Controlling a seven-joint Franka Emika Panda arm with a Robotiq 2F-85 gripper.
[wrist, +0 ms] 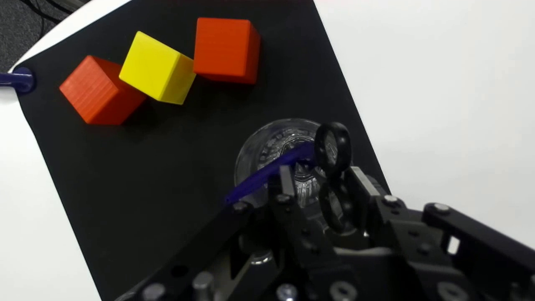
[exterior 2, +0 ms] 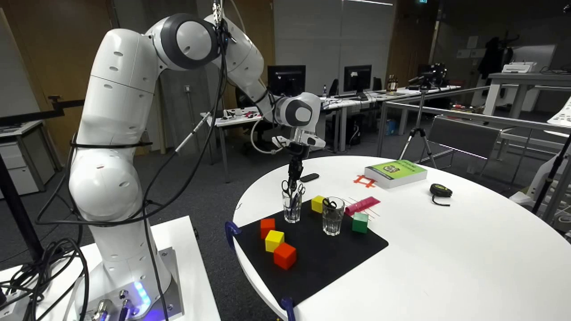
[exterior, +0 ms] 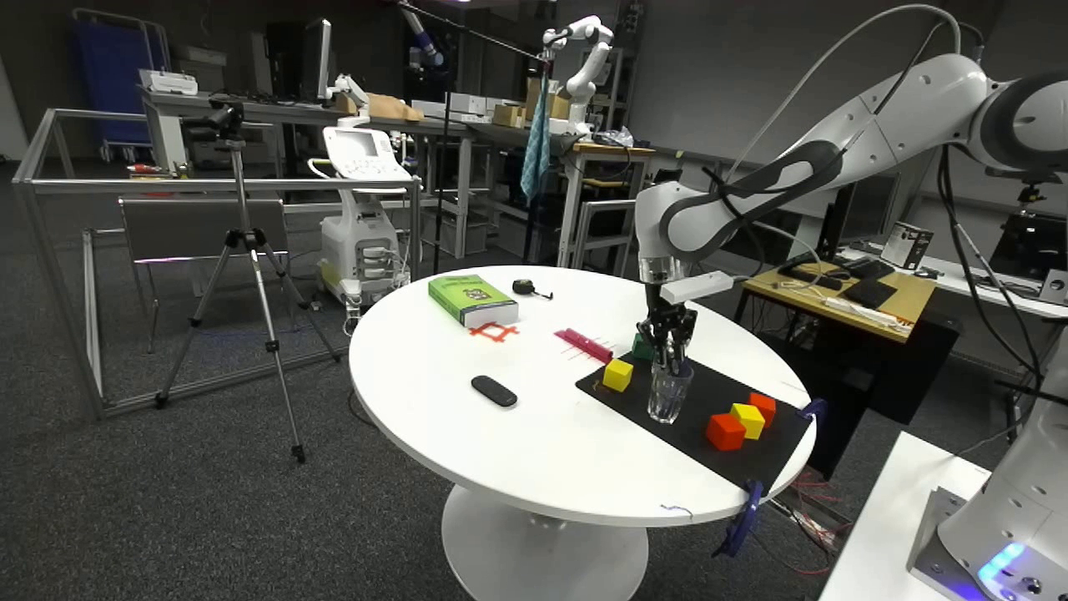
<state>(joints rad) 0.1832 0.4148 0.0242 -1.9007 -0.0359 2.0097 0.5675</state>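
My gripper (wrist: 324,179) points down over a clear glass (wrist: 261,146) on a black mat (wrist: 179,167). Its fingers (wrist: 288,184) straddle the black looped handles of scissors (wrist: 344,146) standing in that glass. The handles lie close to the right finger, with a gap left at the other side; contact is unclear. A slender purple-blue object (wrist: 267,172) also leans in the glass. Both exterior views show the gripper (exterior: 667,346) right above the glass (exterior 2: 292,214). A second glass (exterior 2: 332,225) with black handles inside stands beside it. The scissors' blades are mostly hidden in the wrist view.
Red cubes (wrist: 221,48) and a yellow cube (wrist: 152,65) sit on the mat; another yellow cube (exterior: 617,375) and a green cube (exterior 2: 360,223) flank the glasses. Blue clamps (exterior: 738,522) grip the table edge. A green book (exterior: 476,296), tape measure (exterior: 524,287) and black case (exterior: 494,391) lie farther off.
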